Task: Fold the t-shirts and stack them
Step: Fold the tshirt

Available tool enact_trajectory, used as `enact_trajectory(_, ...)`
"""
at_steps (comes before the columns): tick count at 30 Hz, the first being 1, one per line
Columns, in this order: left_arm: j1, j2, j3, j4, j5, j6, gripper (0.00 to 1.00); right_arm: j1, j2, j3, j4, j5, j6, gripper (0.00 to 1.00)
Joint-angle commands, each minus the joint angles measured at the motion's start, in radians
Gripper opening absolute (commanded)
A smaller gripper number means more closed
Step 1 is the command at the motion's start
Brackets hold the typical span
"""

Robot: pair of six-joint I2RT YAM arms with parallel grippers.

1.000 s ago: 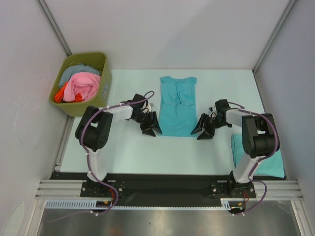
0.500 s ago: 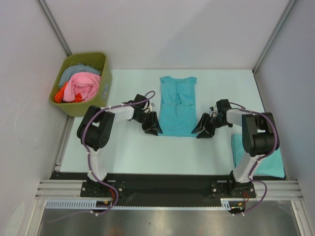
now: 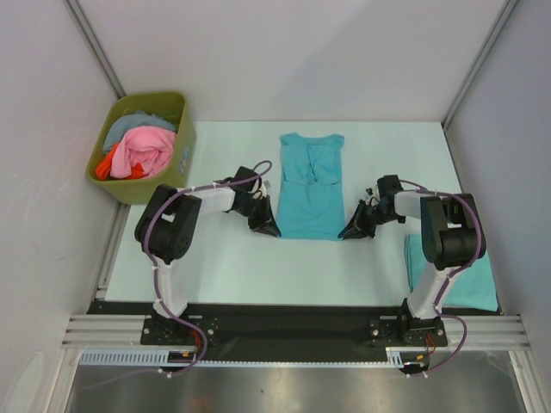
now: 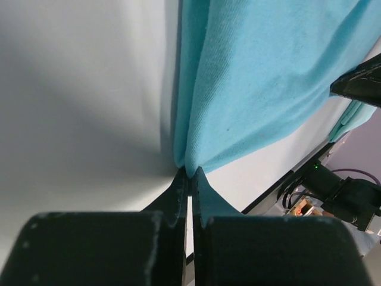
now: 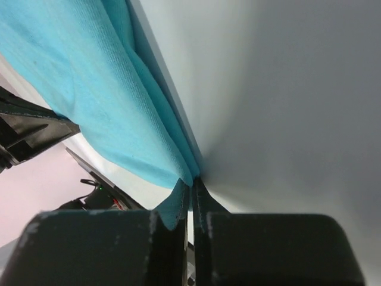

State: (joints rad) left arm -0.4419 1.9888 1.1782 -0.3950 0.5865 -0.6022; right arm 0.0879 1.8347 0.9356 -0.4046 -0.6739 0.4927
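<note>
A turquoise t-shirt [image 3: 311, 185] lies flat mid-table with its sides folded in, collar at the far end. My left gripper [image 3: 272, 231] is shut on the t-shirt's near left hem corner [image 4: 189, 168]. My right gripper [image 3: 345, 234] is shut on the near right hem corner [image 5: 189, 176]. In each wrist view the fabric [image 4: 256, 83] [image 5: 89, 95] fans away from the pinched tips. A second, folded turquoise t-shirt [image 3: 469, 280] lies at the table's near right, partly hidden behind the right arm.
An olive-green bin [image 3: 142, 146] with pink, grey and orange clothes stands at the far left. White walls bound the table [image 3: 224, 262] on three sides. A black rail [image 3: 284, 323] runs along the near edge.
Both grippers have closed on the fabric at the shirt's near hem corners. The shirt itself has not shifted.
</note>
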Motion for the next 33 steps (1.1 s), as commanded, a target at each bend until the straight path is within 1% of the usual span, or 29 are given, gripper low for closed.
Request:
enact_trajectory(1, -0.02, -0.014, -0.075, 0.015, -0.131, 0.033, 0.0, 0.015, 0.002, -0.004, -0.02, 0.109, -0.065, 0.0)
enact_trajectory(2, -0.027, -0.034, -0.095, 0.019, -0.135, 0.028, 0.0, 0.019, -0.009, -0.012, -0.036, 0.12, -0.068, 0.0)
enact_trajectory(3, -0.034, -0.054, -0.147, 0.039, -0.136, 0.015, 0.0, 0.026, -0.021, -0.023, -0.042, 0.122, -0.066, 0.0)
enact_trajectory(5, -0.049, -0.129, -0.218, 0.077, -0.128, -0.007, 0.0, 0.045, -0.083, -0.086, -0.039, 0.117, -0.048, 0.0)
enact_trajectory(6, -0.053, -0.152, -0.289, 0.094, -0.125, -0.028, 0.0, 0.052, -0.11, -0.109, -0.036, 0.116, -0.043, 0.0)
enact_trajectory(8, -0.07, -0.226, -0.357, 0.126, -0.126, -0.044, 0.0, 0.072, -0.185, -0.185, -0.034, 0.117, -0.029, 0.0)
enact_trajectory(9, -0.078, -0.255, -0.421, 0.137, -0.126, -0.059, 0.0, 0.078, -0.211, -0.214, -0.031, 0.122, -0.014, 0.0)
enact_trajectory(12, -0.115, -0.358, -0.517, 0.159, -0.139, -0.093, 0.0, 0.116, -0.308, -0.306, -0.034, 0.119, 0.021, 0.0)
enact_trajectory(15, -0.158, -0.454, -0.567, 0.142, -0.162, -0.125, 0.0, 0.174, -0.406, -0.366, -0.045, 0.131, 0.058, 0.0)
enact_trajectory(17, -0.184, -0.501, -0.578, 0.115, -0.177, -0.139, 0.0, 0.193, -0.448, -0.389, -0.059, 0.131, 0.076, 0.0)
enact_trajectory(18, -0.192, -0.548, -0.581, 0.098, -0.195, -0.149, 0.0, 0.205, -0.494, -0.4, -0.069, 0.137, 0.086, 0.0)
enact_trajectory(22, -0.216, -0.657, -0.612, 0.064, -0.205, -0.191, 0.0, 0.228, -0.604, -0.431, -0.123, 0.146, 0.116, 0.0)
enact_trajectory(25, -0.245, -0.706, -0.659, 0.067, -0.201, -0.237, 0.0, 0.233, -0.669, -0.461, -0.17, 0.145, 0.122, 0.0)
enact_trajectory(28, -0.282, -0.725, -0.712, 0.094, -0.198, -0.28, 0.0, 0.239, -0.715, -0.486, -0.181, 0.154, 0.133, 0.0)
enact_trajectory(33, -0.308, -0.78, -0.726, 0.076, -0.224, -0.307, 0.0, 0.256, -0.755, -0.526, -0.183, 0.145, 0.156, 0.0)
